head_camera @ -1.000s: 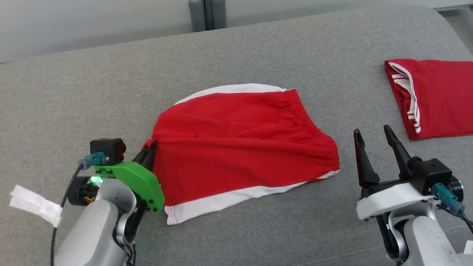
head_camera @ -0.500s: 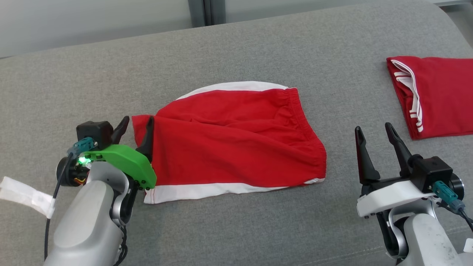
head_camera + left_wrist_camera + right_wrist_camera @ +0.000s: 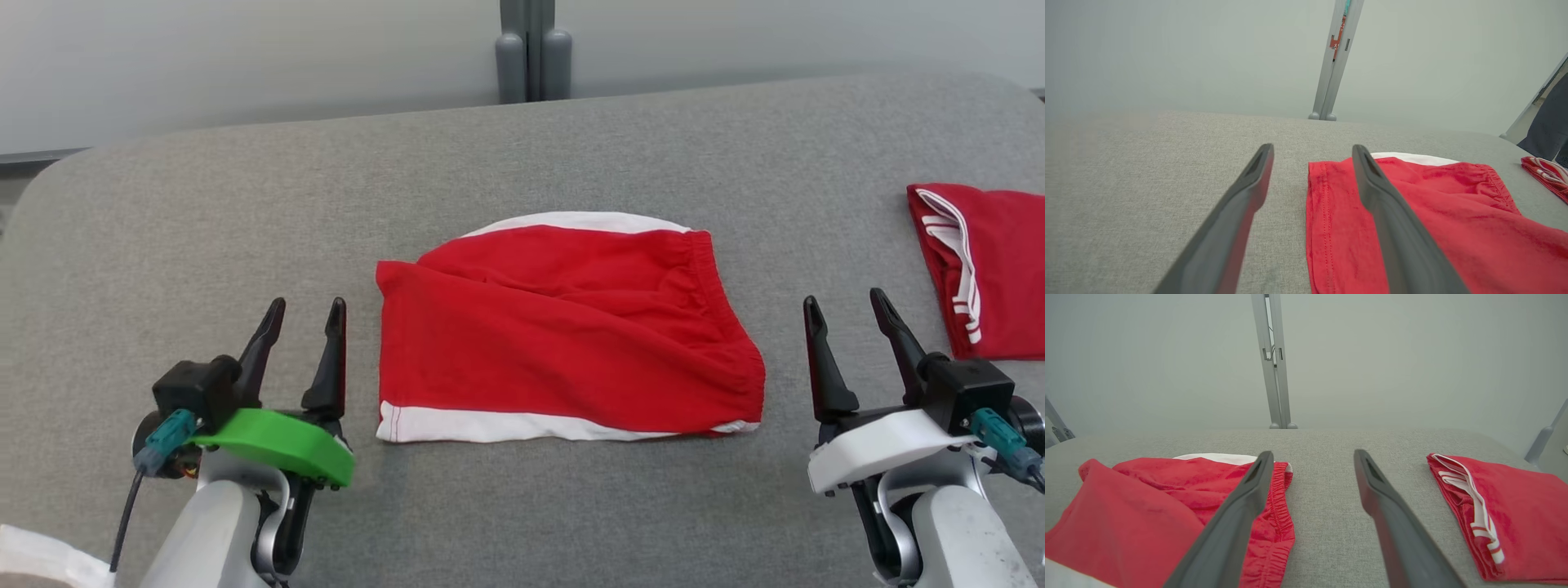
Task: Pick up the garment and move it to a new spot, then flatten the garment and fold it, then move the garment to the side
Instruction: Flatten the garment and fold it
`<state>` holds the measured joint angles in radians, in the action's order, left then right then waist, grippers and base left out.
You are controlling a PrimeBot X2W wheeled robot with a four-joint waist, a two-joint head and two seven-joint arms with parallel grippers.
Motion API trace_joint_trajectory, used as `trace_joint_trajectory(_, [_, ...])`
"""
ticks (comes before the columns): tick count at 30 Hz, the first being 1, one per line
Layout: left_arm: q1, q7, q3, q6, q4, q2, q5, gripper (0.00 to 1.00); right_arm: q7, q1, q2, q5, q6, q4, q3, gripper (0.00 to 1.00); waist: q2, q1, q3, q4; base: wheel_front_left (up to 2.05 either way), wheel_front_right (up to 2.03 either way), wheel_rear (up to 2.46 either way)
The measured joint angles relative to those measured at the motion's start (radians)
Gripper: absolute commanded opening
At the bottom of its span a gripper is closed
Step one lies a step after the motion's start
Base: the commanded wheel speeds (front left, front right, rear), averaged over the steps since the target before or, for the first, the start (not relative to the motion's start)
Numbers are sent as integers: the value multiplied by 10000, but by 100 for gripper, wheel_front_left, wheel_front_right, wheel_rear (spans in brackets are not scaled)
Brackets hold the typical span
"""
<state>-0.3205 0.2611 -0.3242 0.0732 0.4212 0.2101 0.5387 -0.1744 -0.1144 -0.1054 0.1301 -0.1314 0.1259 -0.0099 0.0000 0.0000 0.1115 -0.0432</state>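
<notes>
Lower left, our left gripper (image 3: 309, 304) hangs with fingers spread, empty. Mid-frame, the red shorts (image 3: 563, 343) lie folded on a grey fabric surface (image 3: 204, 212). Lower right, our right gripper (image 3: 843, 298) is likewise spread, empty. At the right edge we see another red garment (image 3: 992, 269). Along the top are a pale wall (image 3: 245, 57) and a grey post (image 3: 529, 49).

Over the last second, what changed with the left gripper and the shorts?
The left gripper let go of the left edge of the red shorts, opened and drew back; it now stands clear beside them. The shorts lie flatter. The head camera also shifted. Unchanged: right gripper open, empty; folded red garment at the right.
</notes>
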Motion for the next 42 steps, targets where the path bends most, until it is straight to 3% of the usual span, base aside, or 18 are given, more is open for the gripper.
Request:
trace_joint_trajectory(6, [1084,15,991,63,-1195,-309,-901,100,102,263,-21,21,0,-21,-107,100,0,0,-376,489,0,0,0])
trace_joint_trajectory(16, [2078,13,1825,311,-1442,-667,-1540,100,81,930,86,107,0,111,-326,100,0,0,-1007,915,0,0,0])
trace_joint_trajectory(42, [2075,13,1582,514,-907,-619,-1732,100,186,1305,320,90,2,-163,-257,100,0,0,-1025,773,0,0,0])
